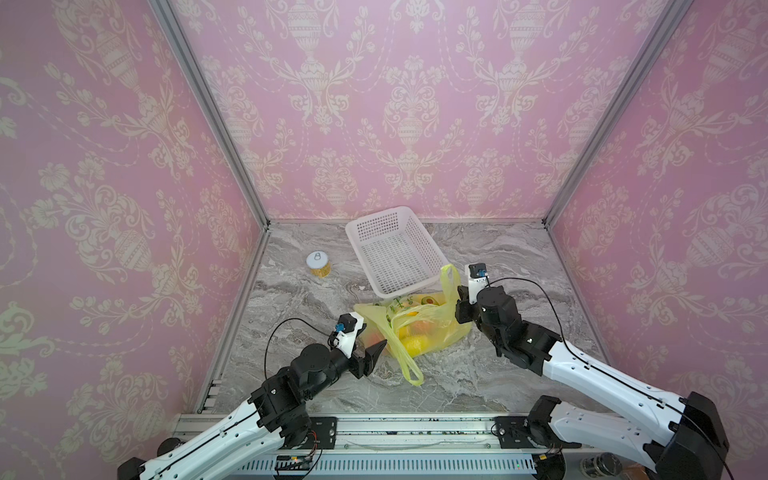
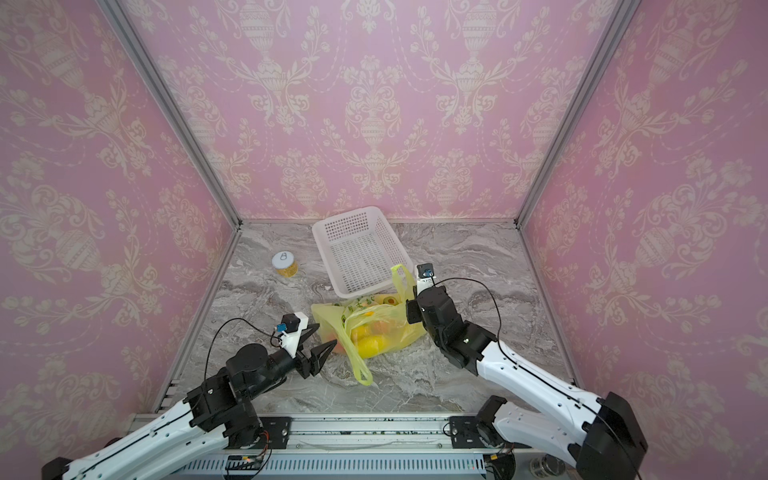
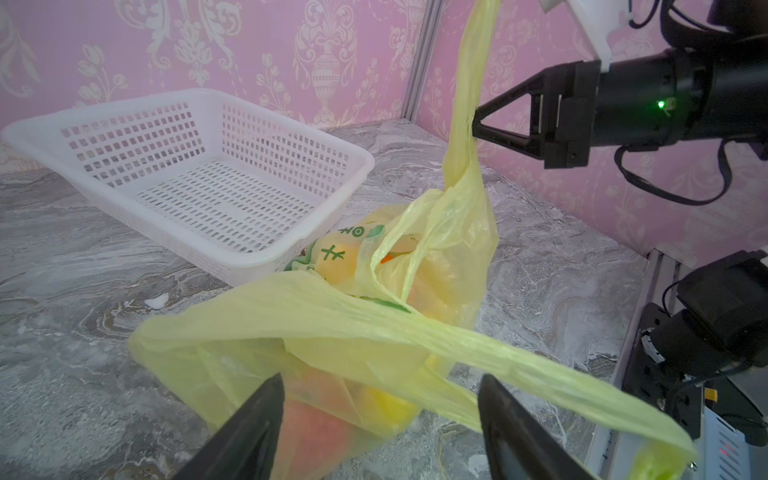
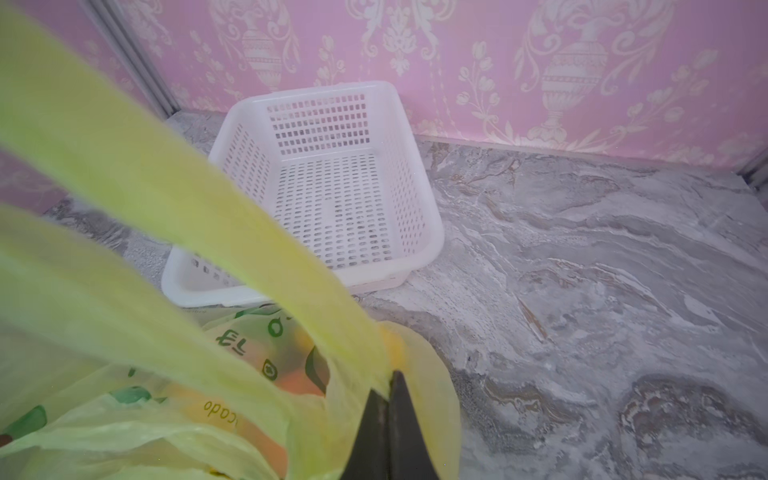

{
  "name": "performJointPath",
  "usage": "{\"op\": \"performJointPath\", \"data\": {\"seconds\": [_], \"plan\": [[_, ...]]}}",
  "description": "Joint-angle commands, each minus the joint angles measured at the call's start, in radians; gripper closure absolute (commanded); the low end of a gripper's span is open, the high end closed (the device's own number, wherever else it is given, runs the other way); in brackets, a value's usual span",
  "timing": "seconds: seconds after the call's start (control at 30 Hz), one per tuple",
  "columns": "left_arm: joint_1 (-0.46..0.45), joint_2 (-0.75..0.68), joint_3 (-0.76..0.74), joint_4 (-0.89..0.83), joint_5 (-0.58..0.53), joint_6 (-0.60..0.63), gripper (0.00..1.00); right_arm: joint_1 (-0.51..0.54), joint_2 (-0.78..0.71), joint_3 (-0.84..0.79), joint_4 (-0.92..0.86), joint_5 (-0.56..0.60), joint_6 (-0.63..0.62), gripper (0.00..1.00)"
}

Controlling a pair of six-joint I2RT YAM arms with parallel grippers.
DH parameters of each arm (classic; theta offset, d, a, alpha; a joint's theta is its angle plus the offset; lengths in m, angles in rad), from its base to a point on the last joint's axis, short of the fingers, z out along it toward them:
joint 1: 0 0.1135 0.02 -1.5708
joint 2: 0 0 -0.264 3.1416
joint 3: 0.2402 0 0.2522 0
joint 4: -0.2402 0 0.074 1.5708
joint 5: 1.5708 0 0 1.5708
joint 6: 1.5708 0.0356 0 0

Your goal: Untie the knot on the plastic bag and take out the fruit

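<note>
Several smooth yellow and orange fruit [image 1: 415, 343] are seen inside a thin, crinkled yellow-green plastic bag [image 1: 453, 328] lying on the grey marbled counter [image 1: 498, 374] beside a white perforated basket [image 1: 361, 226]. One loop handle [image 3: 469, 83] is pinched by the closed right gripper [image 3: 476, 120]; the left gripper [image 2: 326, 334] is held wide.

Left gripper [image 2: 327, 333] low — jaws spread wide, right gripper [image 3: 476, 120] raised, pinched on the plastic bag [image 3: 291, 316].

Robot test booth, pink wallpaper panels [image 1: 415, 104], aluminium frame [image 1: 208, 104], marble-print tabletop [image 1: 498, 353]
</note>
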Motion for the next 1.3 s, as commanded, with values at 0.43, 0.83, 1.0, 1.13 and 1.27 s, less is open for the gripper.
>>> {"op": "performJointPath", "data": {"seconds": [0.43,0.83,1.0,1.13,1.27], "plan": [[-0.257,0.181,0.094,0.145,-0.209,0.236,0.19,-0.188,0.054,0.079,-0.091,-0.219,0.151,1.0],[-0.258,0.458,0.206,0.269,-0.125,0.252,0.18,-0.196,0.045,0.091,-0.104,-0.199,0.151,1.0],[-0.259,0.44,0.183,0.28,-0.075,0.258,0.16,-0.238,0.109,0.127,-0.099,-0.242,0.154,1.0],[-0.258,0.41,0.171,0.276,-0.002,0.273,0.14,-0.25,0.158,0.157,-0.09,-0.263,0.154,1.0],[-0.259,0.405,0.167,0.273,0.059,0.288,0.12,-0.253,0.198,0.193,-0.094,-0.279,0.154,1.0]]}}
